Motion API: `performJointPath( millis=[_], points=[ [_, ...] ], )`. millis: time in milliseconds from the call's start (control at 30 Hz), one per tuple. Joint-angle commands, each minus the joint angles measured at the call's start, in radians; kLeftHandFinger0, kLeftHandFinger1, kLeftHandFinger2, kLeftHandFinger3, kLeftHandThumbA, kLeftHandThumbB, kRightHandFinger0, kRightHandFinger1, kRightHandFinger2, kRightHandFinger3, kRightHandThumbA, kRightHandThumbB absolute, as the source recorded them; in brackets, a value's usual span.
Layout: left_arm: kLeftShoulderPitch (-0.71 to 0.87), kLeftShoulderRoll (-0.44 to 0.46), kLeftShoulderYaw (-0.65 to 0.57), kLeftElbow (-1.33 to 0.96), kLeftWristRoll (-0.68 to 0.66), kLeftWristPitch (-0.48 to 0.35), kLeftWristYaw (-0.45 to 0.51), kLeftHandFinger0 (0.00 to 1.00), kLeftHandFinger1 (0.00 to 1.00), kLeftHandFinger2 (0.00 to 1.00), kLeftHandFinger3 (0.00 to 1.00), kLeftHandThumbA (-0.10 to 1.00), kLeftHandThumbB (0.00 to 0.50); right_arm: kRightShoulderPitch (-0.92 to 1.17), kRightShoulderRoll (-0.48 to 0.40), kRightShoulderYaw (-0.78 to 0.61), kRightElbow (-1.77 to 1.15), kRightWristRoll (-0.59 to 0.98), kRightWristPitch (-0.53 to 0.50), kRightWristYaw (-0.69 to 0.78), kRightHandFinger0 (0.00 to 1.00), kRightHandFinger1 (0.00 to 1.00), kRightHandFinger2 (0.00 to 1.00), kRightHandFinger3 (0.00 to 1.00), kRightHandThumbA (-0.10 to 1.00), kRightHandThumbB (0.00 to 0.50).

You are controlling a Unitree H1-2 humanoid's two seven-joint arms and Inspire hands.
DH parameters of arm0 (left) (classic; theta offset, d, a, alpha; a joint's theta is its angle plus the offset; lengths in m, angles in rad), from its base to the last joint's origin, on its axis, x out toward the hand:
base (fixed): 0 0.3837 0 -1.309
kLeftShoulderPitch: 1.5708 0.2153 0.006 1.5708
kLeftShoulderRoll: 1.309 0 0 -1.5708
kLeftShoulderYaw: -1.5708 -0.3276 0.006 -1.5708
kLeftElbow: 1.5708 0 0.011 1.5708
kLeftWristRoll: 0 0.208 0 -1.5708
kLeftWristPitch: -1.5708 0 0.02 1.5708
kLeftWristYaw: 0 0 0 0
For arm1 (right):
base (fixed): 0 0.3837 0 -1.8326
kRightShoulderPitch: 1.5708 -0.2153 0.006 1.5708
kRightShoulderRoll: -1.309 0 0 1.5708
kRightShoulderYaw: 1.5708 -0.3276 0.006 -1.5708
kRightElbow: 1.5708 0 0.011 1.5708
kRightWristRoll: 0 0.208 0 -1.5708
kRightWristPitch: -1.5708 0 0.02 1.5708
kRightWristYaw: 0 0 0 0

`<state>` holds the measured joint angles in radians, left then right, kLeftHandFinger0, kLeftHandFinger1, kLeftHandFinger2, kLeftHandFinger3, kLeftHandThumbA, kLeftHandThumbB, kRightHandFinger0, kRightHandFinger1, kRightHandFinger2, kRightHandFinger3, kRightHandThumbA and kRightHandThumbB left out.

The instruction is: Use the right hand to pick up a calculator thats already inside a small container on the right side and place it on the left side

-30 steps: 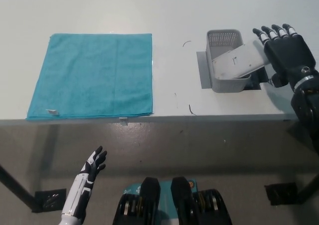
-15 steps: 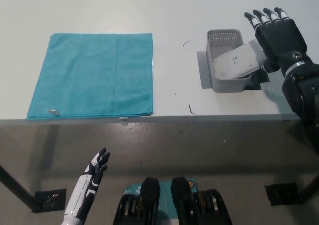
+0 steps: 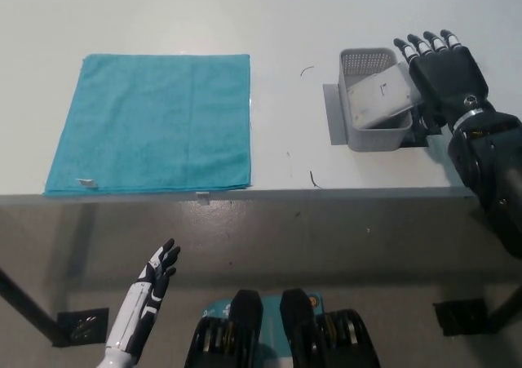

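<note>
We are looking steeply down on the white desk (image 3: 163, 17), and the black right hand (image 3: 440, 70) is spread flat at the right edge of the small grey container (image 3: 371, 135), fingers apart and pointing away from us. It grips nothing that we can see. The calculator (image 3: 377, 99) lies tilted inside the container, its pale back up, its right end leaning over the container's right wall toward the palm. That end slips under the hand, so we cannot tell whether palm and calculator touch. We can make out no keys or display on the calculator. The container sits on a grey mat (image 3: 333, 115), mostly covered; only a strip shows at the left, and something dark peeks out at the right under the arm, too hidden to name.

Well apart on the left lies the teal cloth (image 3: 151, 123), flat and square, with a small white tag at its near left corner. The white left hand (image 3: 155, 274) rests below the desk edge at lower left, fingers loosely apart, holding nothing; its forearm is cut off by the bottom edge.
</note>
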<state>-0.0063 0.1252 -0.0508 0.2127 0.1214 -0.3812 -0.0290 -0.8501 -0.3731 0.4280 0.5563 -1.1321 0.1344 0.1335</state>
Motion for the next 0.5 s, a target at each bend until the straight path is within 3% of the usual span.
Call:
performJointPath(
  millis=[0,333,467],
  points=[
    [-0.016,0.015,0.002,-0.013,0.012,-0.047,0.004,1.0,1.0,1.0,1.0,1.0,0.006,-0.08,-0.002,0.007,-0.004,0.009,0.012,-0.04,1.0,1.0,1.0,1.0,1.0,0.5],
    [-0.018,0.016,0.004,-0.013,-0.002,-0.048,-0.003,1.0,1.0,1.0,1.0,1.0,0.0,-0.142,0.011,0.037,0.143,0.023,-0.005,-0.071,1.0,1.0,1.0,1.0,1.0,0.5],
    [-0.02,0.016,0.003,-0.012,-0.003,-0.047,-0.004,1.0,1.0,1.0,1.0,1.0,0.001,-0.182,0.029,0.054,0.268,0.041,-0.056,-0.189,1.0,1.0,1.0,1.0,1.0,0.493]
  ],
)
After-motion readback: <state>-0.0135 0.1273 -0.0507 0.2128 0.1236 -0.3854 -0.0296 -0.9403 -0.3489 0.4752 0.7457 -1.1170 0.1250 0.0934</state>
